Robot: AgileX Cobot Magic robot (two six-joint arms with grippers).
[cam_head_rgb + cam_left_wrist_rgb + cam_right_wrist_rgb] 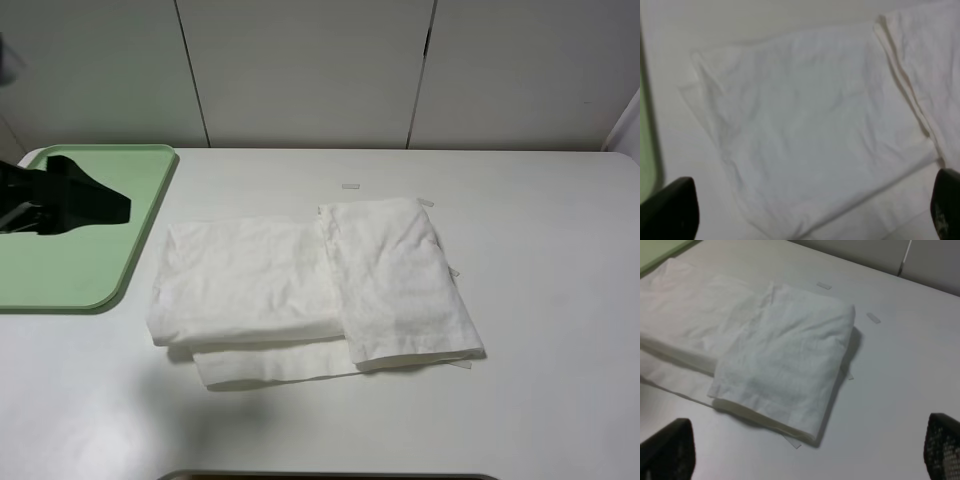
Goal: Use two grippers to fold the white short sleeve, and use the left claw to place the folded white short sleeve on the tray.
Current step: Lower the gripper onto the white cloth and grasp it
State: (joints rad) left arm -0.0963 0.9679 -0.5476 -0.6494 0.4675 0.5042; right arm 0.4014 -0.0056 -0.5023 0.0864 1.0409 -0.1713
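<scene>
The white short sleeve lies partly folded in the middle of the table, its right part laid over the left part. It also shows in the left wrist view and the right wrist view. My left gripper hangs over the pale green tray, left of the shirt. In its wrist view the left gripper is open and empty above the shirt's left part. My right gripper is open and empty, above bare table off the shirt's folded edge. It is out of the exterior high view.
Small pale tape strips lie on the white table beyond the shirt, and two show in the right wrist view. White wall panels stand behind the table. A dark edge runs along the table's front.
</scene>
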